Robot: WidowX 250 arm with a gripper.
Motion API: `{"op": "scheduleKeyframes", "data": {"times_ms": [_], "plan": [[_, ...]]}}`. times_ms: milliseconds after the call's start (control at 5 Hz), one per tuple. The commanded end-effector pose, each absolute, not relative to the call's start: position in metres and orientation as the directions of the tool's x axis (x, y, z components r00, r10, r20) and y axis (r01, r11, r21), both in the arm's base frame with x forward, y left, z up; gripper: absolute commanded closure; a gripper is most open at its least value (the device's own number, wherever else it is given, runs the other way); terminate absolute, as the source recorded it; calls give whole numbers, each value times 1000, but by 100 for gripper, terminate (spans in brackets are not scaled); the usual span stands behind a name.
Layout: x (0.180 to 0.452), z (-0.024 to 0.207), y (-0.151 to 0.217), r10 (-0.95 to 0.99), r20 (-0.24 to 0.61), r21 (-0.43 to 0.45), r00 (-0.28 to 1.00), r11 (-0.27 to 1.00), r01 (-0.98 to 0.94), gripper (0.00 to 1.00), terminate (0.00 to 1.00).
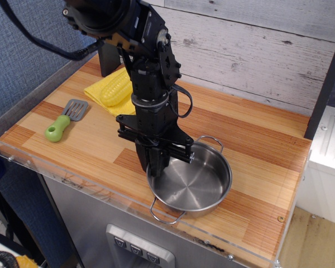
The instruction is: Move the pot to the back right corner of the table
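Observation:
The pot (pixel 195 181) is a shallow shiny steel pan with two wire loop handles. It sits near the front edge of the striped wooden table (pixel 257 145), right of centre. My black gripper (pixel 154 166) points straight down and its fingers are closed on the pot's left rim. The pot's inside shows nothing in it. The back right corner of the table lies beyond the pot, against the white plank wall.
A yellow corn cob (pixel 113 89) lies on a yellow cloth (pixel 97 89) at the back left. A green-handled spatula (pixel 64 120) lies at the left. A dark post (pixel 326 72) and a white unit (pixel 329 156) stand just past the table's right edge.

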State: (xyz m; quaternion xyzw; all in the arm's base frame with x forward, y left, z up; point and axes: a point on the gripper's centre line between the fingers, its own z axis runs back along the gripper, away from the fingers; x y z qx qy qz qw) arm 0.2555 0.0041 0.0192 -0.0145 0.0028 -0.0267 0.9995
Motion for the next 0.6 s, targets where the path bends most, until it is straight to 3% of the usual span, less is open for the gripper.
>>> {"op": "scheduleKeyframes", "data": {"times_ms": [0,200,400], "plan": [[271,87,15,-117,138,-32,984,992,122,100,0],[287,112,21,-150,186,-20,971,987,157,100,0],[316,114,12,-224,216,-6,950,973,231,100,0]]}}
